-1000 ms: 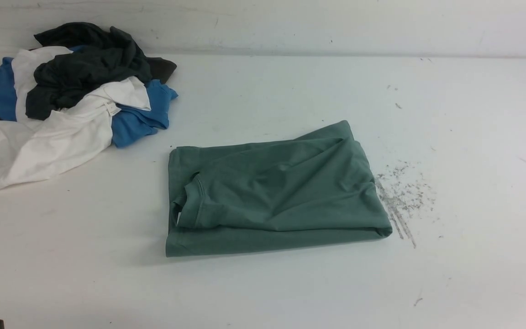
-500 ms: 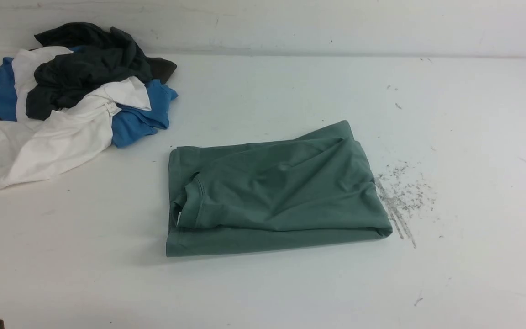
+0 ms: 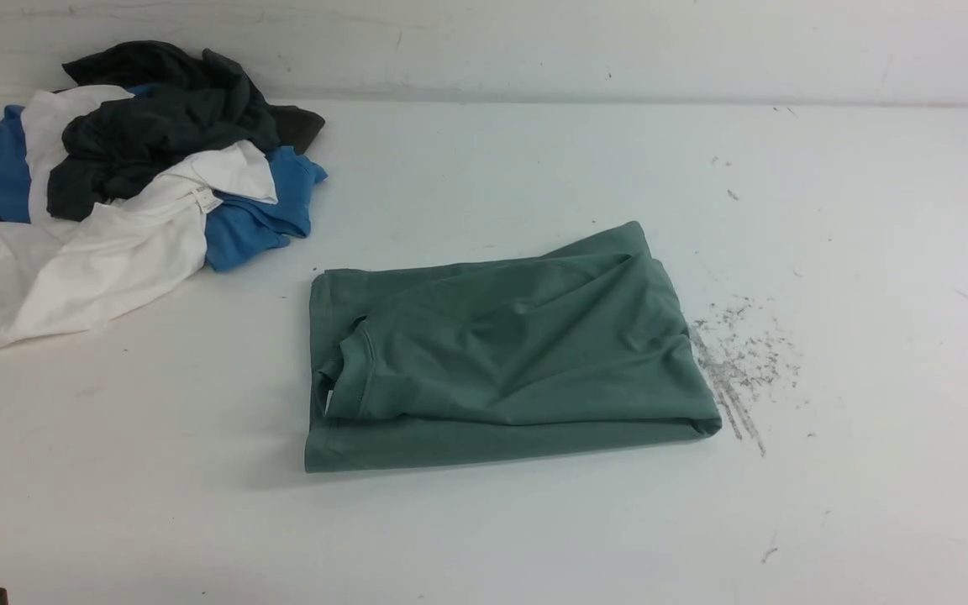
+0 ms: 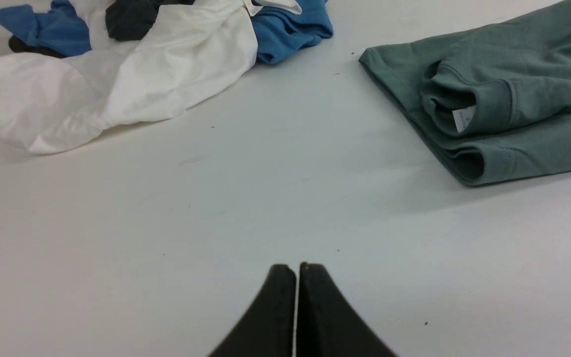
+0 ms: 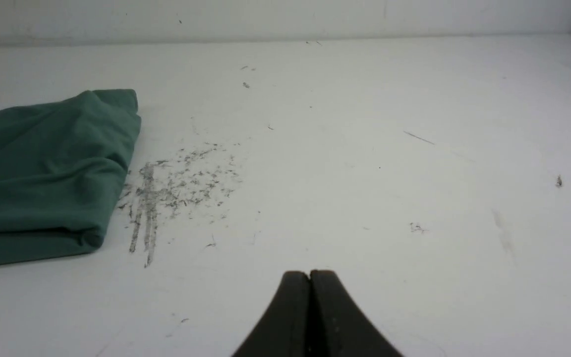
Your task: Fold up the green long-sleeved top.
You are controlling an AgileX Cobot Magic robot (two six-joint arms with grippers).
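Observation:
The green long-sleeved top (image 3: 509,353) lies folded into a compact rectangle in the middle of the white table (image 3: 870,252), its ribbed neck and white tag (image 4: 464,119) facing the left side. In the left wrist view the top (image 4: 513,99) is well away from my left gripper (image 4: 297,267), which is shut and empty above bare table. My right gripper (image 5: 310,273) is shut with nothing in it, away from the top's right end (image 5: 42,173). Neither gripper touches the top.
A heap of blue, white and dark grey clothes (image 3: 114,185) lies at the back left of the table. Grey scuff marks (image 3: 736,361) sit just right of the top. A wall runs along the table's far edge.

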